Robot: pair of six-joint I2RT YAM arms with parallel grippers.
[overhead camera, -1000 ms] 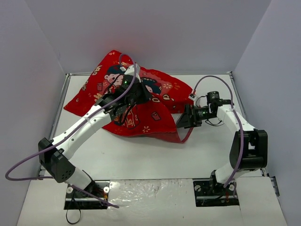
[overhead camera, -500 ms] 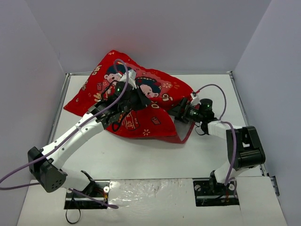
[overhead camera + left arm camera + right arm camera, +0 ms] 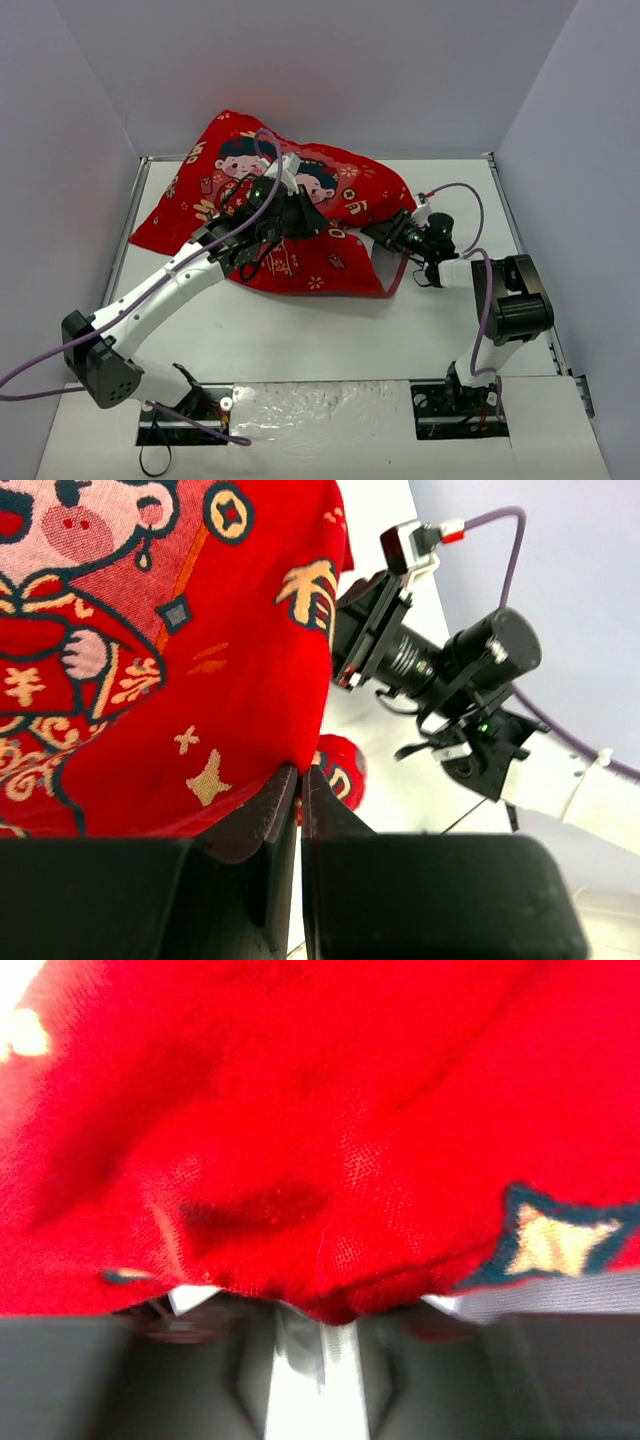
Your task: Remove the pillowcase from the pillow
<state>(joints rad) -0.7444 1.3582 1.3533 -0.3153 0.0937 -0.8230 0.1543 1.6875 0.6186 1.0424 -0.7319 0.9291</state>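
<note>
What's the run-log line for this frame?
object: large red cartoon-printed fabric pillowcase, bunched | left gripper: shut on its fabric | right gripper: at its right edge, closure unclear | pillow: not visible

Even, bright light with soft shadows; right wrist view blurred.

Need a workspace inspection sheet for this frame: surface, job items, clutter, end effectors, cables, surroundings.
Surface: white table.
Job's things: red pillowcase bunched at the back centre; pillow not visible.
Clutter: nothing seen.
Grippers: left end effector shut on a pillowcase fold; right end effector at the pillowcase's right edge, open or shut unclear.
Cables: purple left cable loops over the pillowcase; purple right cable arcs above its arm.
Surroundings: plain grey walls on three sides.
</note>
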